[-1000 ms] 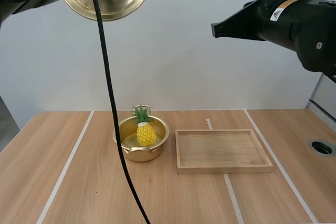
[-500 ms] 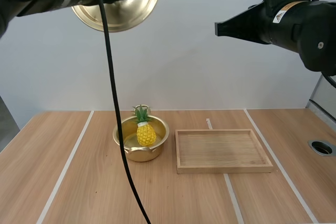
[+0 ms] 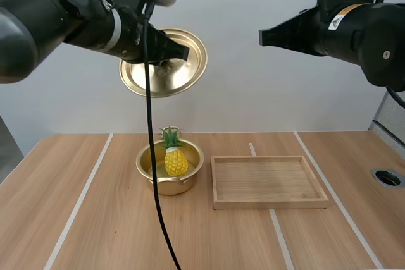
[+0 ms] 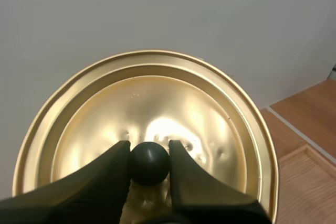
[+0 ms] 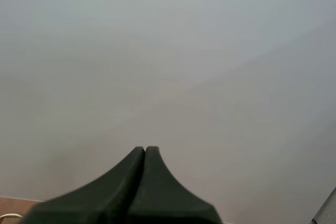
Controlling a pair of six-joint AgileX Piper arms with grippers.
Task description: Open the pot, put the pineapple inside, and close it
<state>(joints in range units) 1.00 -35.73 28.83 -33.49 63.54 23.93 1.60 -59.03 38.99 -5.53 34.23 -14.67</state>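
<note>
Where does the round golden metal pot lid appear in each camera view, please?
High view: round golden metal lid, tilted in the air above the golden pot.
Left wrist view: lid behind the left gripper, shut on its black knob.
Right wrist view: shut right gripper facing a wall.
Shared landmark: rectangular wooden tray.

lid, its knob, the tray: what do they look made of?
Lid: likely thin metal, polished brass-gold; it throws bright mirror glare. Knob: matte black, probably plastic; little shine. Tray: light wood, unvarnished-looking; grain lines show.
</note>
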